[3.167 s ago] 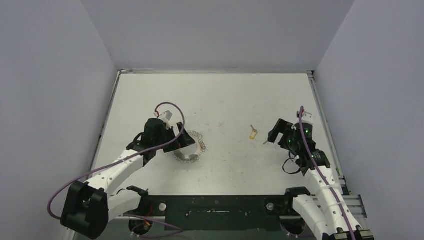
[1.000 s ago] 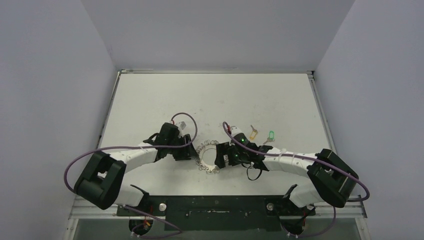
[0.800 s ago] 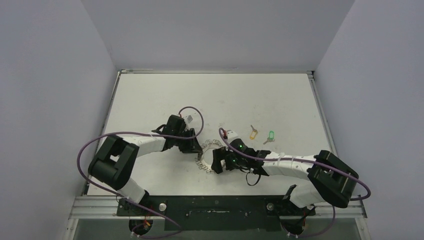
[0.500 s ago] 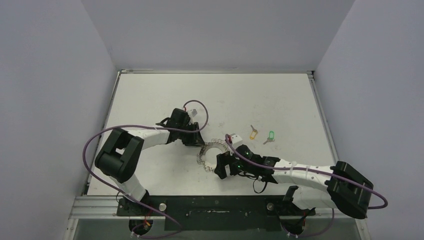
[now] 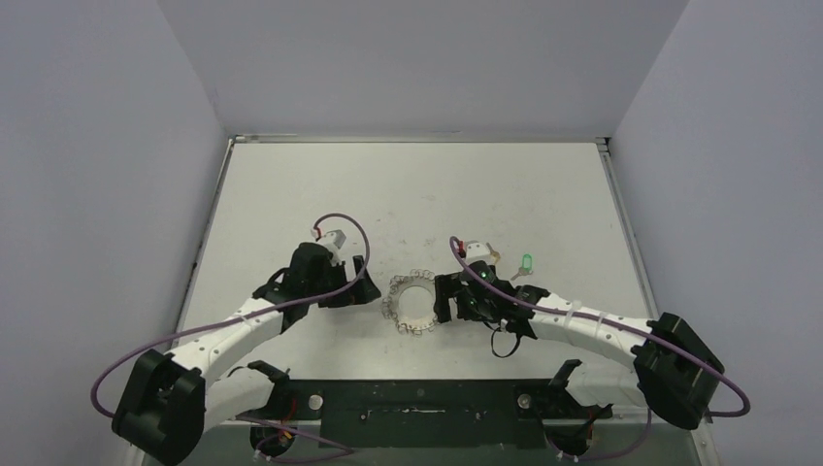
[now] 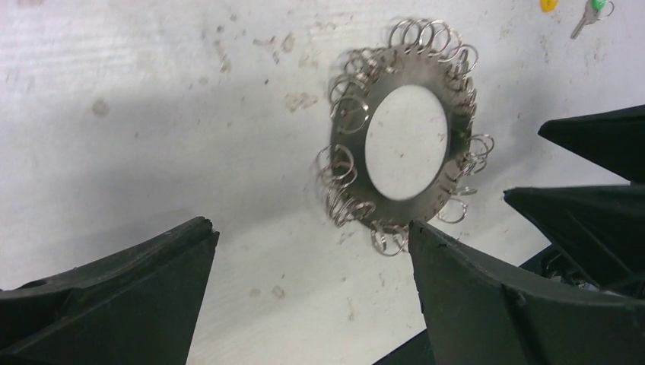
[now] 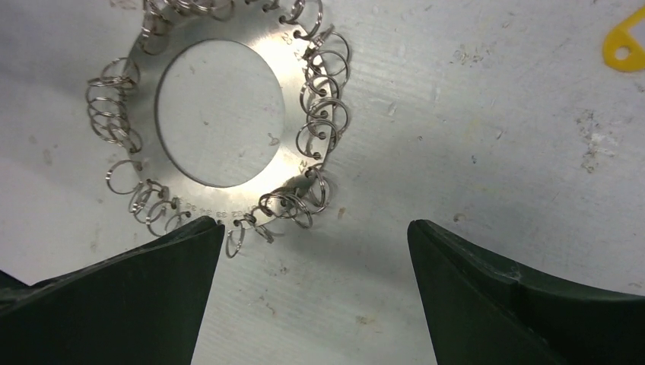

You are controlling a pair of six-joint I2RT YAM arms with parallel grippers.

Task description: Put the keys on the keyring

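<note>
Table: 1x, pale and scuffed; everything lies flat on it.

Arms: 2x, both reaching to mid-table and facing each other w/ the ring btwn them, prob so one can steady it while the other threads a key.

The left gripper has its jaws spread wide w/ nothing in them. The keyring lies just ahead of its tips, nearer its right finger, and isn't gripped.

The right gripper is also wide and empty. The ring sits just ahead, toward its left finger. The rim loops come close to that tip, but contact can't be told.

Keyring: 1x, flat on the table, open centre up, fringed w/ many small wire loops that overlap too much to count. Lying that flat, it prob needs a pinch at the rim before any loop can be worked.

Keys: 2x, neither on the ring.
- The green key lies off to the right gripper's right, beside its wrist.
- The yellow key is cut by the frame edge in both wrist cams and partly hidden by the right wrist in the top cam.

Both keys are well apart from the left gripper, so fetching them looks like the right arm's job.
</note>
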